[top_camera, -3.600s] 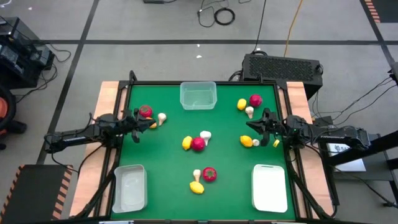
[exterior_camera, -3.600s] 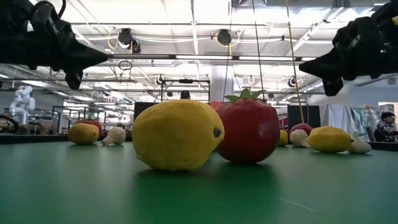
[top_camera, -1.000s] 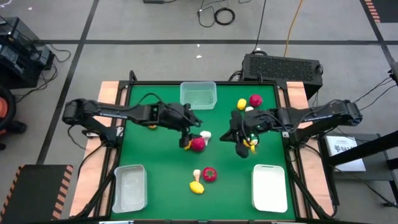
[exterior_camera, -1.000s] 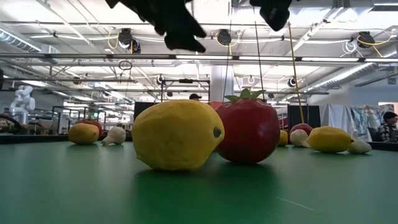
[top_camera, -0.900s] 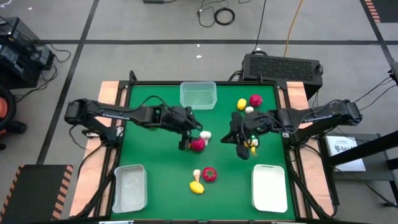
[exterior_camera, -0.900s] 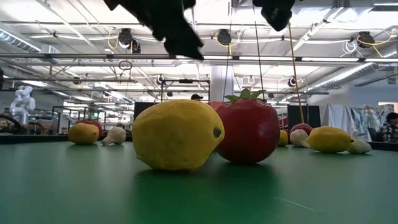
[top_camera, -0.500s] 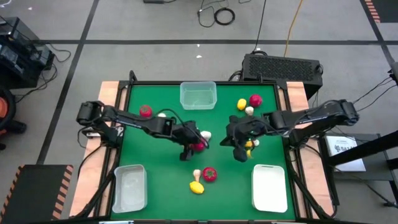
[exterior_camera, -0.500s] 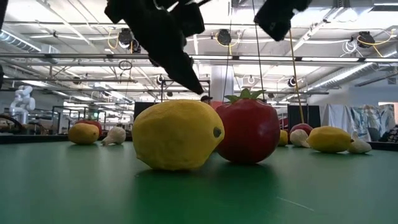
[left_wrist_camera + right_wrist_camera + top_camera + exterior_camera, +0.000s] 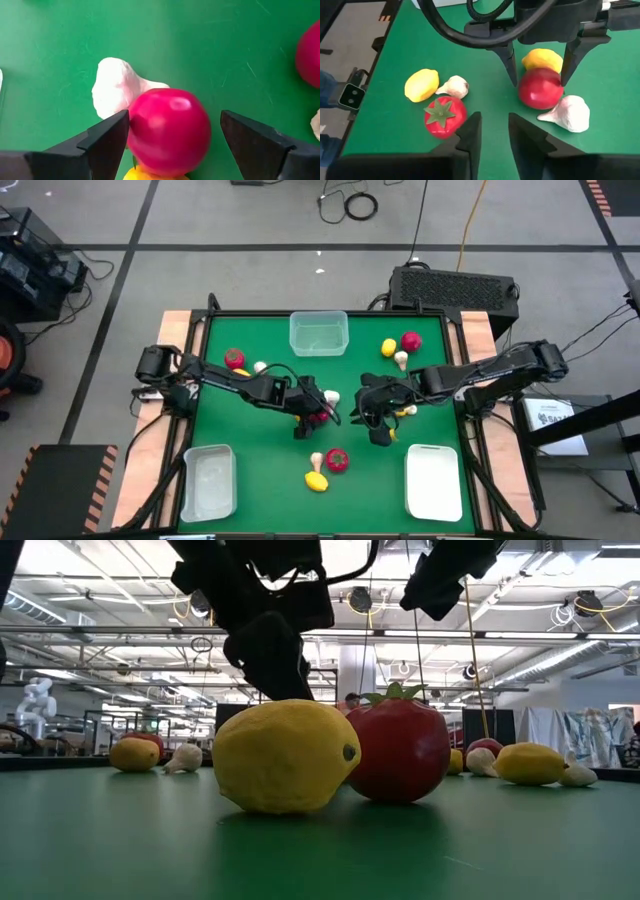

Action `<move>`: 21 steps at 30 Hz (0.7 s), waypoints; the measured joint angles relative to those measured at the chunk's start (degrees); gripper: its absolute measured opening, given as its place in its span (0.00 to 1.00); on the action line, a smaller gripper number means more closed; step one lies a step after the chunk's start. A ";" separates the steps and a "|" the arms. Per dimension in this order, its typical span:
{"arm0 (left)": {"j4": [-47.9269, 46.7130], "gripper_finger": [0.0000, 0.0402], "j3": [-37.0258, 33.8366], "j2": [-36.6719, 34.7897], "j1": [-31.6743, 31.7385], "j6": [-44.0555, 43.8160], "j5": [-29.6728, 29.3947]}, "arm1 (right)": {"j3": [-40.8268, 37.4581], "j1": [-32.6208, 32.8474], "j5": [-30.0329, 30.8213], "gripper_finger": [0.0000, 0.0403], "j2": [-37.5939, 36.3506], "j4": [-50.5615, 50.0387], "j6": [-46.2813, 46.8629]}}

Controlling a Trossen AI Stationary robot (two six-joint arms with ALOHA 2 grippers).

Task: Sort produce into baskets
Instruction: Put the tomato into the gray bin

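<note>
A red round piece (image 9: 170, 130) lies mid-table between a white garlic bulb and a lemon (image 9: 542, 59). My left gripper (image 9: 310, 420) is open, tilted down, with one finger on each side of the red piece (image 9: 540, 89). My right gripper (image 9: 495, 132) hovers to the right of this cluster. Its fingers stand a little apart with nothing between them. Three baskets stand at the far middle (image 9: 319, 333), near left (image 9: 209, 480) and near right (image 9: 434, 480). My left gripper has one finger (image 9: 107, 137) right against the red piece's side (image 9: 132, 131). I cannot tell whether it touches. The other finger (image 9: 250, 140) stands clear of it. The piece rests on the table.
A lemon (image 9: 316, 480), a tomato (image 9: 337, 460) and a garlic bulb lie near the front. More produce sits at the far right (image 9: 410, 340) and far left (image 9: 234, 359). A lemon (image 9: 405, 411) lies under my right arm.
My left gripper has come down and a little toward the near edge, tipping more steeply, until its fingers stand on either side of the central red piece. My right gripper has risen slightly and edged toward the table's middle. No produce has moved.
</note>
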 joint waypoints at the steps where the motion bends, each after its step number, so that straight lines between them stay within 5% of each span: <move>1: 0.24 0.80 0.00 -0.03 -0.01 0.02 0.00 | 0.00 0.00 0.00 0.24 0.00 0.04 0.28; 21: 3.91 0.80 0.17 5.02 -0.26 -0.34 -0.14 | 0.00 -0.02 0.48 0.31 0.00 0.55 0.55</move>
